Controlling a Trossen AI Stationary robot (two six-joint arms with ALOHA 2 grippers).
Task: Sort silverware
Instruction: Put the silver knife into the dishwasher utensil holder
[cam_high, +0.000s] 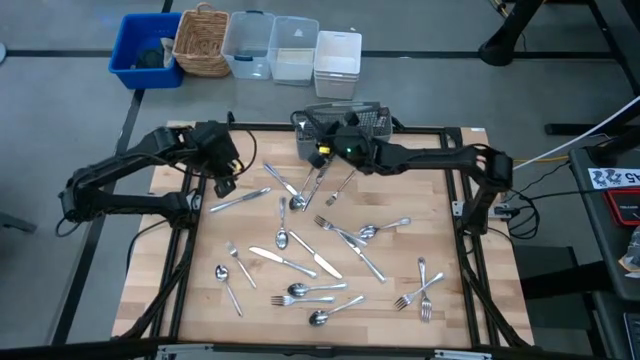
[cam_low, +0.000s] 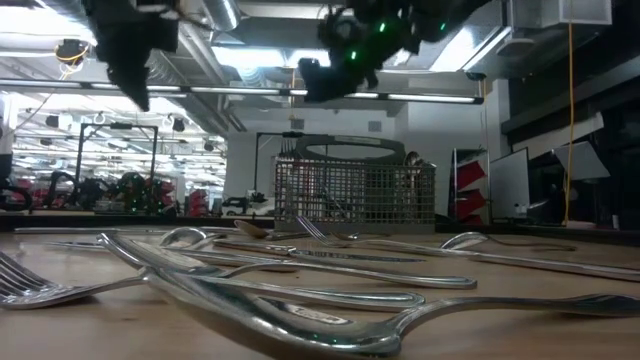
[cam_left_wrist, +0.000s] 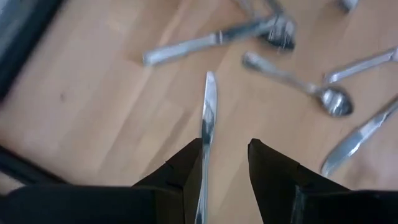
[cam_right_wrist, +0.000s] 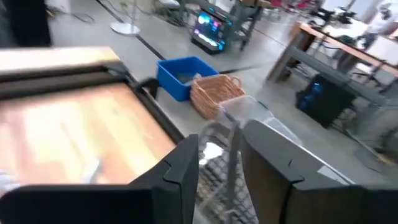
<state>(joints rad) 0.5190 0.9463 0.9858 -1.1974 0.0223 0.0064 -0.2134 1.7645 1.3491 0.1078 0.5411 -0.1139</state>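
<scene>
A robotics lab is showing here: ceiling strip lights (cam_low: 300, 92) are glowing over workbenches (cam_right_wrist: 339, 59), a lit monitor (cam_right_wrist: 210, 28) and equipment racks (cam_low: 120, 190) far behind.

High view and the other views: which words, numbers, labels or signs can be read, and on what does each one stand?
White label at the high view's right edge: dark characters, too small to read.
Lit screen in the room, right wrist view: blurred, unreadable.
Silverware, mesh basket, bins: no text visible.
Left gripper is over a knife; right gripper is over the basket: no markings readable on either.
</scene>
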